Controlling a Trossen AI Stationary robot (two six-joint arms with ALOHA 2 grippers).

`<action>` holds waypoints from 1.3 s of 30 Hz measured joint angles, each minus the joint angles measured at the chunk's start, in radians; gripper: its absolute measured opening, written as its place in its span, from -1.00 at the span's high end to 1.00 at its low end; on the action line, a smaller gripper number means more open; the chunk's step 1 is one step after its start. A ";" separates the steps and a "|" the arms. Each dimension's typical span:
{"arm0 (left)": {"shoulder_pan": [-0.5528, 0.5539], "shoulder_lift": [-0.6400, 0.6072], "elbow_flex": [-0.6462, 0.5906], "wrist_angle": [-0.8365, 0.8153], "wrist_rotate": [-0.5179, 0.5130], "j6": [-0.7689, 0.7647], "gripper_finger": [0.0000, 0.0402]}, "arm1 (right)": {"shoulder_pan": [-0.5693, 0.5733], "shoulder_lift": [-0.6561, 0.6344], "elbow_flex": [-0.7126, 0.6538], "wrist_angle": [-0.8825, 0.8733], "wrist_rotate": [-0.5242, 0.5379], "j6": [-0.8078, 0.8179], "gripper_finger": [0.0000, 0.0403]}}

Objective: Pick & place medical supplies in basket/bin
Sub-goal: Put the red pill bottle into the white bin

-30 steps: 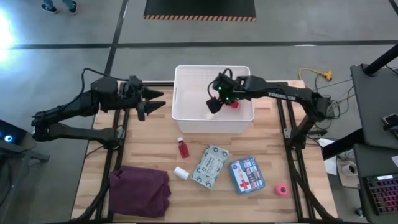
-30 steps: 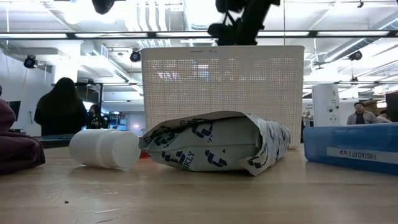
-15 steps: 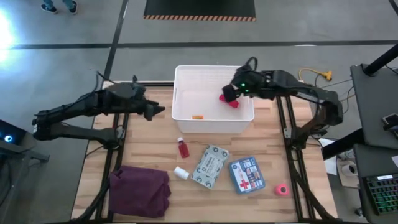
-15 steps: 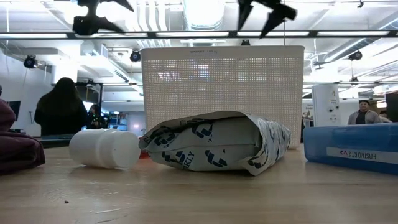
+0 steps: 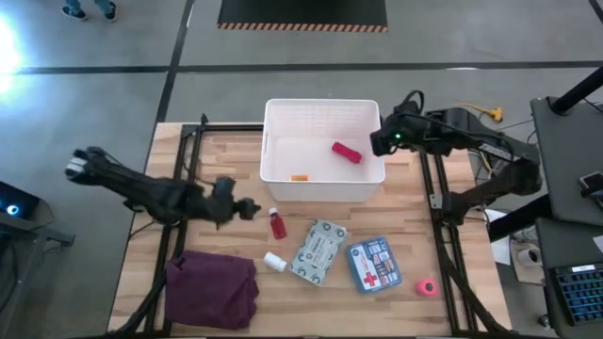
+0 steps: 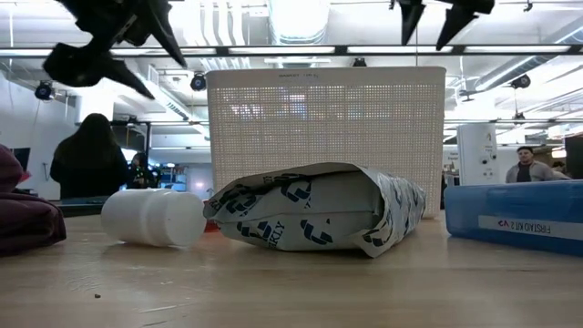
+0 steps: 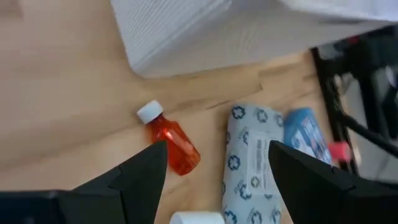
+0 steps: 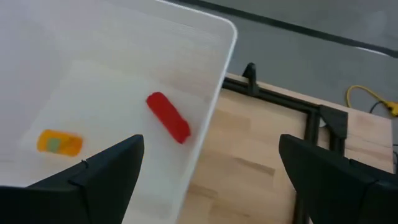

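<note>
The white slotted basket (image 5: 322, 111) stands at the table's far middle, with the pink-red tube (image 5: 346, 152) and a small orange item (image 5: 299, 177) lying on its floor. On the table nearer lie the red bottle (image 5: 277, 224), white bottle (image 5: 274, 262), grey-green packet (image 5: 318, 250), blue first-aid box (image 5: 373, 265) and pink roll (image 5: 427, 287). My left gripper (image 5: 251, 208) is open, raised above the table just left of the red bottle (image 7: 171, 144). My right gripper (image 5: 377, 143) is open, outside the basket's right rim (image 8: 217, 74), with the tube (image 8: 168, 117) in its view.
A folded maroon cloth (image 5: 212, 290) lies at the near left corner. Black frame rails run along both table sides. People stand in the room behind the table in the low view. Bare wood shows left of the basket and between it and the supplies.
My right gripper has drawn back from above the basket toward the table's right, past the right rim; the tube lies inside. My left gripper has swung from beside the basket's left wall toward the near edge and down, toward the red bottle.
</note>
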 joint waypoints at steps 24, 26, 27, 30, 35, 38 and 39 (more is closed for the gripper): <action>-0.002 0.851 0.529 -0.327 0.066 -0.317 -0.31 | 0.000 -0.169 -0.039 -0.014 0.013 -0.219 -0.82; -0.002 0.837 0.513 -0.331 0.065 -0.334 -0.31 | 0.000 -0.187 -0.041 -0.019 0.014 -0.220 -0.82; -0.002 0.831 0.505 -0.328 0.065 -0.335 -0.31 | 0.000 -0.197 -0.042 -0.019 0.015 -0.220 -0.82; -0.001 0.824 0.475 -0.281 0.064 -0.336 -0.31 | 0.000 -0.222 -0.047 -0.019 0.030 -0.221 -0.82; 0.000 0.824 0.378 -0.097 0.076 -0.395 -0.31 | 0.000 -0.260 -0.068 -0.019 0.033 -0.212 -0.82; -0.001 0.824 0.336 -0.091 0.079 -0.454 -0.31 | 0.000 -0.275 -0.091 -0.018 0.033 -0.211 -0.82; -0.001 0.823 0.327 -0.088 0.078 -0.463 -0.31 | 0.000 -0.278 -0.099 -0.018 0.033 -0.206 -0.82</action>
